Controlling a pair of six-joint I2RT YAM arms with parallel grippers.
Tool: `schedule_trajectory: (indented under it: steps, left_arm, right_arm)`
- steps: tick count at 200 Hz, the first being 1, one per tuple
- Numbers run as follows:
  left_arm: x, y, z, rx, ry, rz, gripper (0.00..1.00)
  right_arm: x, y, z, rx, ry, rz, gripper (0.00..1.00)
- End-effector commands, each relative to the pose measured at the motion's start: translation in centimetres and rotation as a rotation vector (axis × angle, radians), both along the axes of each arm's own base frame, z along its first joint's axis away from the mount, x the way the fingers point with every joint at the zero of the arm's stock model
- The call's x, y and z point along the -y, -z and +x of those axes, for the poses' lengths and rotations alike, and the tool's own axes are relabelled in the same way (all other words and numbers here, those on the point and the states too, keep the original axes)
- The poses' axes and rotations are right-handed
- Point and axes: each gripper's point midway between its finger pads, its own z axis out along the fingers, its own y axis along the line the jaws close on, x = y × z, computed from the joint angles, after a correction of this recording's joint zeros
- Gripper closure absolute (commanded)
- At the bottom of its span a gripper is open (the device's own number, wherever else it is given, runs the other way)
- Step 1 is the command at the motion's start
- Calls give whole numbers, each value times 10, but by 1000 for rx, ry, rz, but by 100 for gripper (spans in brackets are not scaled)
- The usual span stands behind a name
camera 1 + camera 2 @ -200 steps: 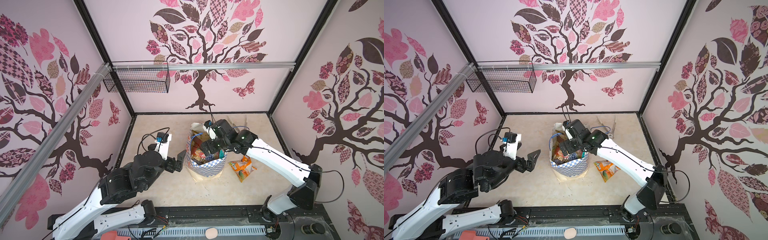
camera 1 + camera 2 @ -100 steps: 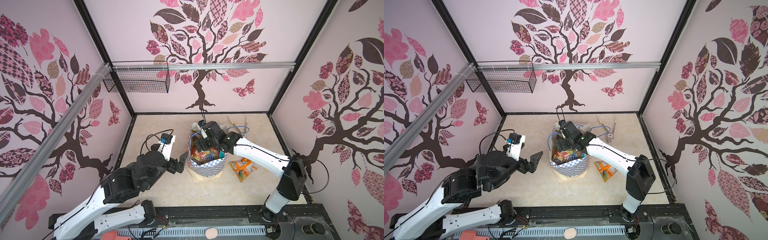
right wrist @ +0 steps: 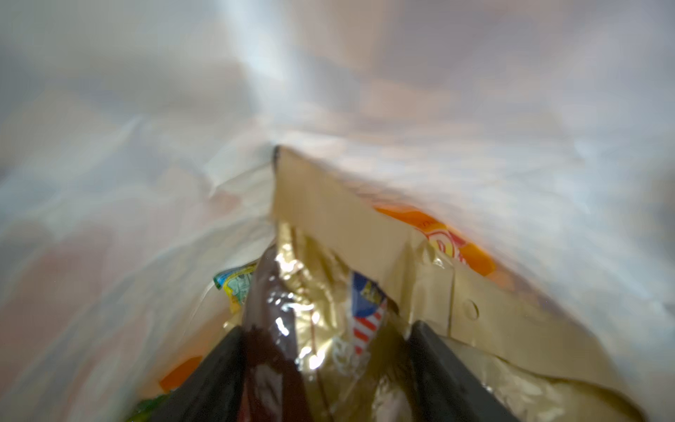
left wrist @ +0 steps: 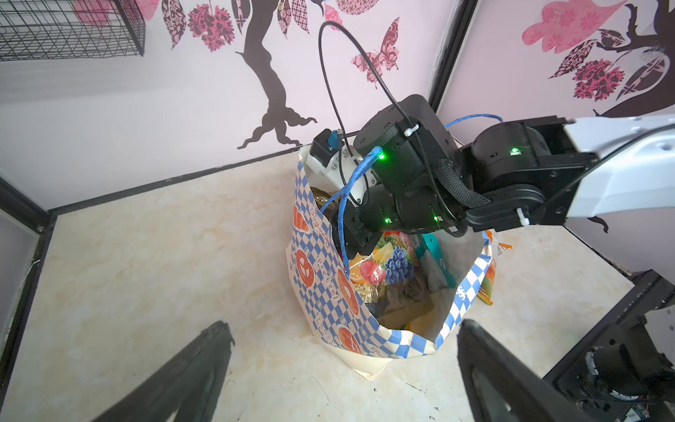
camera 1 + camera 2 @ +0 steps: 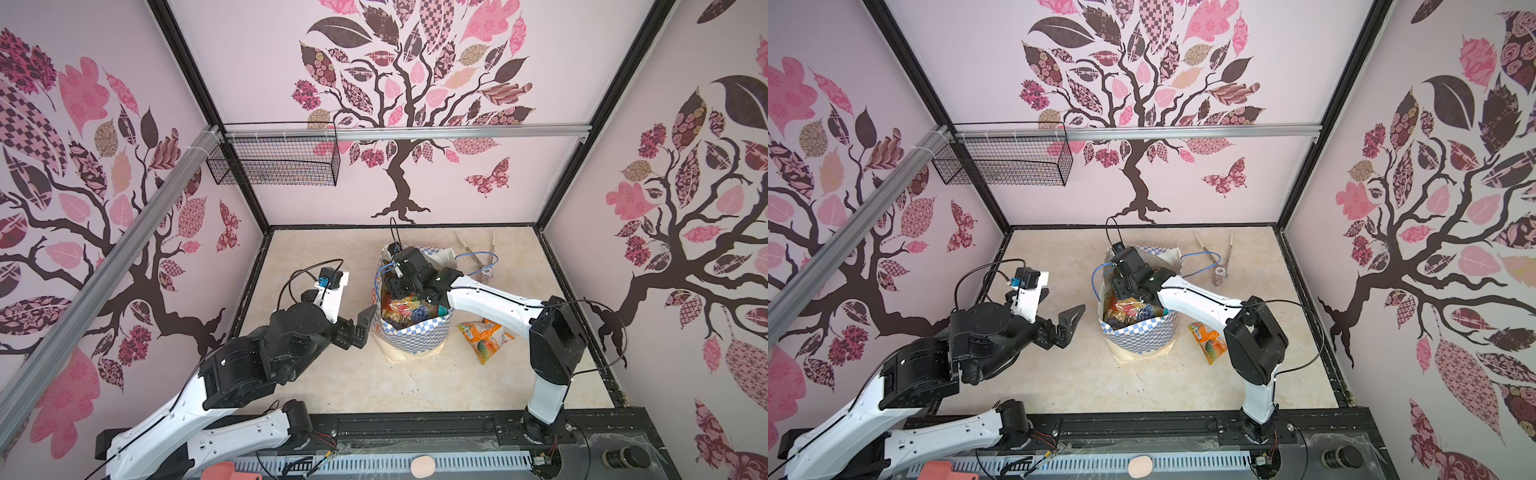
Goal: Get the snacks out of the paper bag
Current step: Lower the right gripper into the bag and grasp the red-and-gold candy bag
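Most snacks (image 4: pixel 387 266) sit in bag (image 4: pixel 328 285), middle of counter (image 5: pixel 353 374); one orange packet (image 5: pixel 484 334) lies out beside it. My right pincer (image 3: pixel 325 336) is down inside, straddling a gold packet (image 3: pixel 321 292), I can't tell if clamped; left pincer (image 4: pixel 343 325) spread wide, just beside bag.

PLACE: robot lab booth | SIGNS: tree-decal walls (image 5: pixel 399 104), black frame (image 5: pixel 203 99), rail-mounted arms (image 5: pixel 490 301)

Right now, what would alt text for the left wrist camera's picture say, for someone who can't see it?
The black-and-white right arm reaches down into an upright paper bag with a blue-and-white checkered band. Snack packets lie inside, a fruit-picture packet on top. The left gripper shows two dark fingers, wide apart, in the foreground.
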Motion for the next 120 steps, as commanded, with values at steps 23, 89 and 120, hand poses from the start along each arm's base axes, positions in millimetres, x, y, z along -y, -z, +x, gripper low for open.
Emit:
schedule_trajectory:
  steps: [23,89,120]
  left_arm:
    - [5,7,0,-22,12,0,2]
    - [12,13,-1,-43,35,16,2]
    - [12,12,-1,-41,35,16,2]
  right_arm:
    - [12,12,0,6,44,4,70]
    - [18,-23,0,27,60,98,100]
    - [18,-55,0,57,67,178,100]
